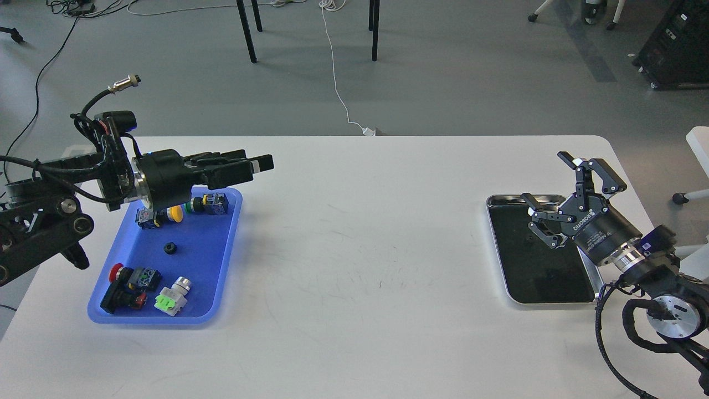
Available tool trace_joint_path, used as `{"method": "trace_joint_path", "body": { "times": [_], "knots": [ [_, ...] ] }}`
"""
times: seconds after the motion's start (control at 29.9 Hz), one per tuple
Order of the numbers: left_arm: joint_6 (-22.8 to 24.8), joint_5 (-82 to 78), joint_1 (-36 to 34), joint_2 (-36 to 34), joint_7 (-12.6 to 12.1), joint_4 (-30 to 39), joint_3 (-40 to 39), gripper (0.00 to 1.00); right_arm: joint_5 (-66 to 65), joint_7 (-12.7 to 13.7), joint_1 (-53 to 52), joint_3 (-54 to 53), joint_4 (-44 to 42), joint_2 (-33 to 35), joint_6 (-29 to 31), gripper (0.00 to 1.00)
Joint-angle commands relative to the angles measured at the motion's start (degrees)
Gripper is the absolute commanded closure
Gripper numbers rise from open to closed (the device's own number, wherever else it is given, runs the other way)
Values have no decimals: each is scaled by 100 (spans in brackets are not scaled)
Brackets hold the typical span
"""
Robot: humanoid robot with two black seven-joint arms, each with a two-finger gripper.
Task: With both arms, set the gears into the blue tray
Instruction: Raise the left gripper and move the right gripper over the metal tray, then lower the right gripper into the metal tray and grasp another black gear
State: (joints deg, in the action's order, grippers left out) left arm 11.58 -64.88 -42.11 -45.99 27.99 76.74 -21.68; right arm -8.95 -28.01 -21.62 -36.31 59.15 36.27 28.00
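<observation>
One small black gear [170, 249] lies on the floor of the blue tray [221, 260] at the table's left, among coloured push-button switches. My left gripper [258, 159] hovers above the tray's far right corner, pointing right. Its fingers are seen side-on, wide apart, with nothing between them. My right gripper [545, 178] stands open and empty over the far end of the silver tray [554, 302] with the black inside. No gear shows in that tray.
Switches in the blue tray: yellow-capped [174, 214] and green-capped [207, 204] at the far end, red-capped [124, 280] and a white-green one [173, 296] at the near end. Chair legs and cables stand on the floor beyond the table.
</observation>
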Motion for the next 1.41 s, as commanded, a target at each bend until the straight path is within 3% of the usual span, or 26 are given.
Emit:
{"method": "trace_joint_path", "body": {
  "times": [0.0,0.07,0.27,0.3,0.44,0.54,0.6,0.8,0.94,1.17,1.37],
  "knots": [
    [-16,1178,1008,510,1,192,-993,2,7,1,0,1,0,-6,0,1],
    [-33,1302,1755,967,1,166,-1880,2,-1,1,0,1,0,-6,0,1],
    [-33,1302,1812,1004,1,166,-1937,2,-2,1,0,1,0,-6,0,1],
    [-747,1346,2891,1918,1,96,-3225,2,-2,1,0,1,0,3,0,1],
    [-676,1381,3226,2314,1,-229,-3676,2,-220,1,-105,27,0,82,0,1],
    [-290,1530,3384,2498,-477,-405,-3975,2,-992,1,-421,28,-1,152,0,1],
    [-183,1706,3437,2656,-610,-476,-4186,2,-1607,1,-649,36,26,301,0,1],
    [-165,1847,3508,2718,-610,-476,-4239,2,-3645,1,-1536,334,122,828,0,1],
    [-157,1856,3569,2718,-602,-476,-4248,2,-5551,1,-2520,1307,149,1136,0,1],
    [-165,1856,3640,2745,-566,-441,-4336,2,-8471,1,-4103,3488,96,1014,0,1],
    [-165,1856,3684,2753,-549,-423,-4363,2,-9459,1,-4237,3851,-219,610,0,2]
  ]
}}
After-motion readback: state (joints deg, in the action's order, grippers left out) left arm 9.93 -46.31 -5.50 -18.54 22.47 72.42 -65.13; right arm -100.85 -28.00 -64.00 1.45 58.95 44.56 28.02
